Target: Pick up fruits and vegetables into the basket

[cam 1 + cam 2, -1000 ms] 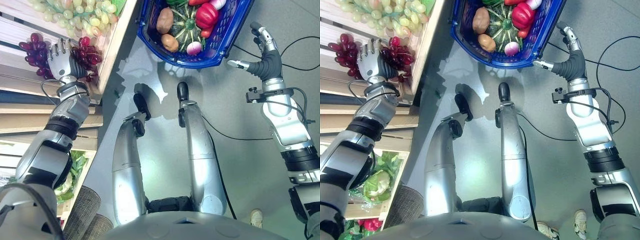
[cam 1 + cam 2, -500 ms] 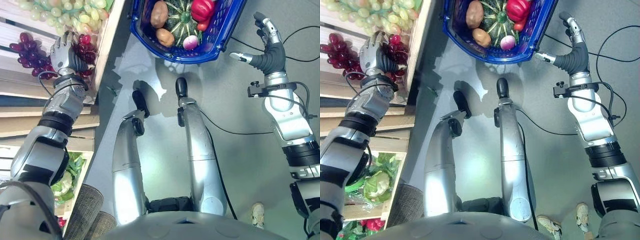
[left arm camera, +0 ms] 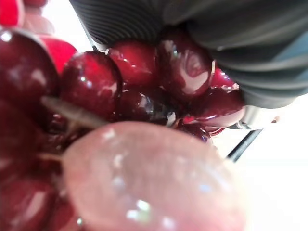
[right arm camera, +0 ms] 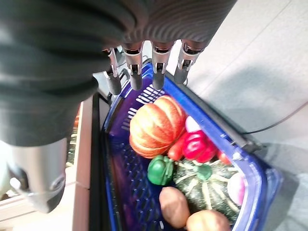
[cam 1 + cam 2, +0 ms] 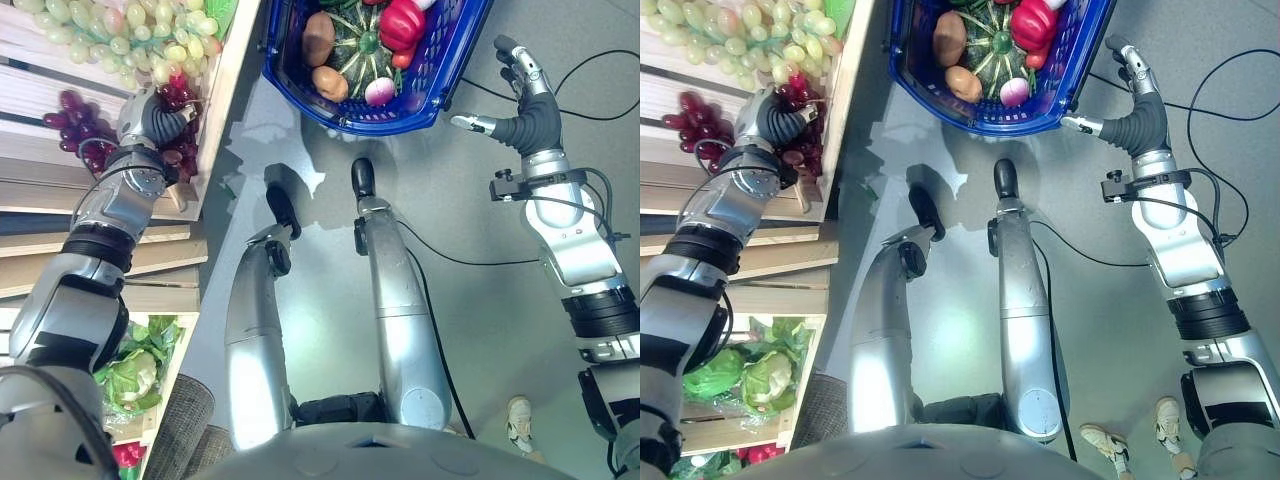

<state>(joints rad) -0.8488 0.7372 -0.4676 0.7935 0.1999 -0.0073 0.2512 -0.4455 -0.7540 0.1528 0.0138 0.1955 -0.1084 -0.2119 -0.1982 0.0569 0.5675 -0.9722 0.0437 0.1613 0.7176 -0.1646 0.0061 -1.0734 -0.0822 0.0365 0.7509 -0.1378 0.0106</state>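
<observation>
My left hand (image 5: 150, 118) is buried in the red grapes (image 5: 75, 130) on the shelf (image 5: 225, 100); I can't tell its grip. My right hand (image 5: 520, 100) waits spread beside the basket (image 5: 440, 90), leaving it clear for the drop.

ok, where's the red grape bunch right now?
The red grape bunch lies on the wooden shelf at upper left of the left eye view, under the left hand, below the green grapes.

Silver arms — dark ribbed wrists
</observation>
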